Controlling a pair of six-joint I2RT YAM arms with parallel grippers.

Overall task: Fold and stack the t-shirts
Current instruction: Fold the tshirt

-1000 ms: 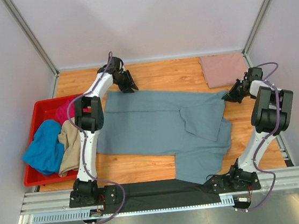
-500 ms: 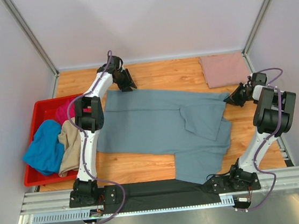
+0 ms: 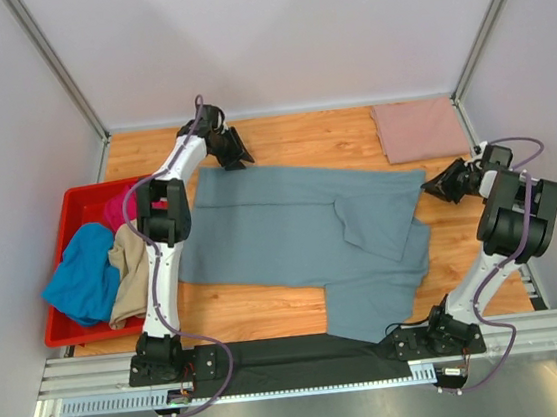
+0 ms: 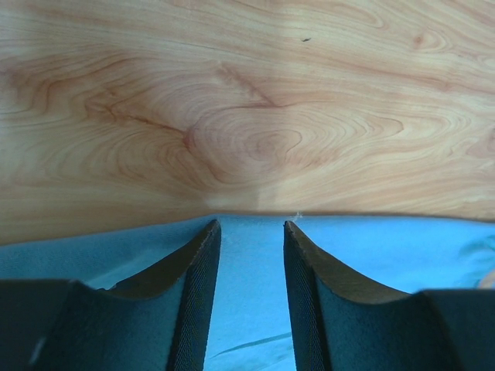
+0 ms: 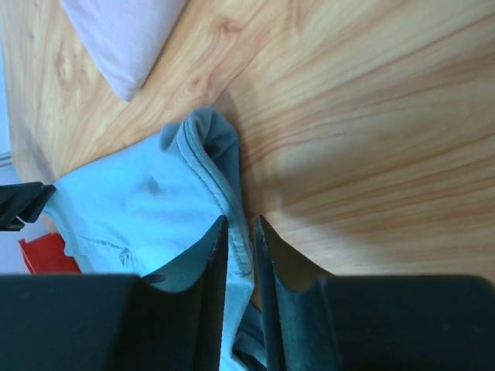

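The slate grey-blue t-shirt lies spread across the middle of the wooden table. Part of it on the right is folded over onto its body, and a lower part reaches toward the near edge between the arm bases.

At its far left corner sits the left gripper. In the left wrist view its two fingers stand apart, their tips at the shirt's far hem, with cloth lying flat beneath and nothing caught between them.

At the shirt's right edge is the right gripper. In the right wrist view its fingers stand only narrowly apart, and a rumpled fold of the shirt's hem runs into the gap. Whether they pinch the hem or merely straddle it, I cannot tell.

Beyond that, in the far right corner, a dusty-pink t-shirt lies folded flat, apart from the grey-blue one.

On the left side of the table stands a red plastic bin. It holds a bright blue t-shirt spilling over its near left rim, a beige t-shirt just beside that, and a magenta t-shirt at the far end.
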